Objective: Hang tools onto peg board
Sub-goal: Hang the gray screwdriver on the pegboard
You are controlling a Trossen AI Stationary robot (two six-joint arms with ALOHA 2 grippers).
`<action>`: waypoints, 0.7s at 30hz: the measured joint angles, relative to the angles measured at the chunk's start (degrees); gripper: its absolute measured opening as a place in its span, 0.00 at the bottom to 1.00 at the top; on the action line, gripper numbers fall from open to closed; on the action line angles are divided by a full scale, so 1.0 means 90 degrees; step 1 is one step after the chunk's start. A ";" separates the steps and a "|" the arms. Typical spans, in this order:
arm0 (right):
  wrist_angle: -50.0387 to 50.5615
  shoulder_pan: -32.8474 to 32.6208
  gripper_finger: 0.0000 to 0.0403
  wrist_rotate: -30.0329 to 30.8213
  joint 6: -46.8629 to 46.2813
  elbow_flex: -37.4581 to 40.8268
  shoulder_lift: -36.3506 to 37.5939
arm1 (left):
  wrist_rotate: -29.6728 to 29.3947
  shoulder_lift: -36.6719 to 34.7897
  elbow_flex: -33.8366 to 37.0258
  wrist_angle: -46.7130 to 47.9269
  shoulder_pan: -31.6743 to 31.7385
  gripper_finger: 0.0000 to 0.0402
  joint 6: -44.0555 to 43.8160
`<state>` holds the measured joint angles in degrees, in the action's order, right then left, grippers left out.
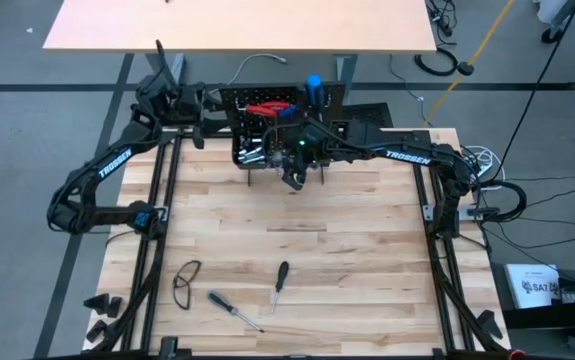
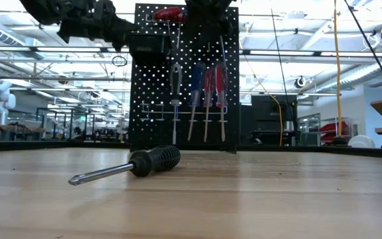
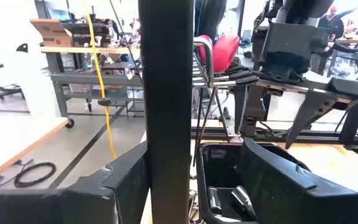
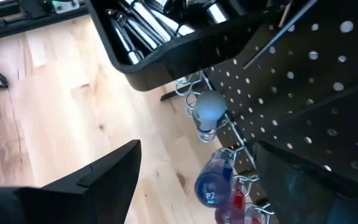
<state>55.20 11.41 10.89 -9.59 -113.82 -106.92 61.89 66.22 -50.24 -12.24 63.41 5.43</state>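
Observation:
The black peg board (image 1: 279,112) stands upright at the table's far edge. On its hooks hang red pliers (image 2: 171,13), a silvery tool (image 2: 175,79), a blue-handled screwdriver (image 2: 197,83) and red-handled ones (image 2: 212,85). My right gripper (image 4: 198,146) is open in front of the board, above the blue handle's top (image 4: 211,186), with nothing between its fingers. My left gripper (image 3: 195,149) is open at the board's left side, with the board's edge between its fingers. Two screwdrivers (image 1: 280,283) (image 1: 232,310) lie flat near the front edge. My left gripper comes level from the table's left, with one finger on each side of the peg board's left edge (image 3: 166,124). One finger (image 3: 122,180) shows close against the edge, and a gap shows before the other. I cannot tell whether it touches the board.
A black bin (image 4: 166,43) holding several silvery metal pieces is fixed to the board's front. A pair of glasses (image 1: 187,283) lies near the front left. A black-handled screwdriver (image 2: 127,166) lies in the middle foreground. The table's middle (image 1: 297,230) is bare wood.

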 joint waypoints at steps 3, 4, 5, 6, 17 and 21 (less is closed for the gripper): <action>0.0021 -0.0036 0.75 0.0008 0.0017 0.0000 0.0005 | -0.0049 -0.0247 0.0000 0.0389 0.0001 0.59 0.0027; 0.0072 -0.0044 0.75 0.0008 0.0016 0.0000 0.0005 | -0.0119 -0.0347 0.0000 0.0585 0.0001 0.59 0.0147; 0.0132 -0.0046 0.75 0.0019 0.0011 0.0000 0.0005 | -0.0309 -0.0468 0.0000 0.0830 -0.0002 0.59 0.0311; 0.0188 -0.0054 0.75 0.0088 -0.0002 0.0000 0.0005 | -0.0645 -0.0613 0.0000 0.1125 -0.0004 0.59 0.0512; 0.0554 -0.0173 0.75 0.0593 0.0042 0.0000 0.0039 | -0.2734 -0.1785 0.0000 0.2523 -0.0007 0.59 0.1097; 0.1045 -0.0426 0.75 0.0589 -0.0133 0.0000 0.0039 | -0.2744 -0.2281 0.0000 0.3191 -0.0151 0.59 0.1018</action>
<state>64.60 7.57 16.19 -10.78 -113.82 -106.56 37.19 45.68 -50.24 16.48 62.05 14.59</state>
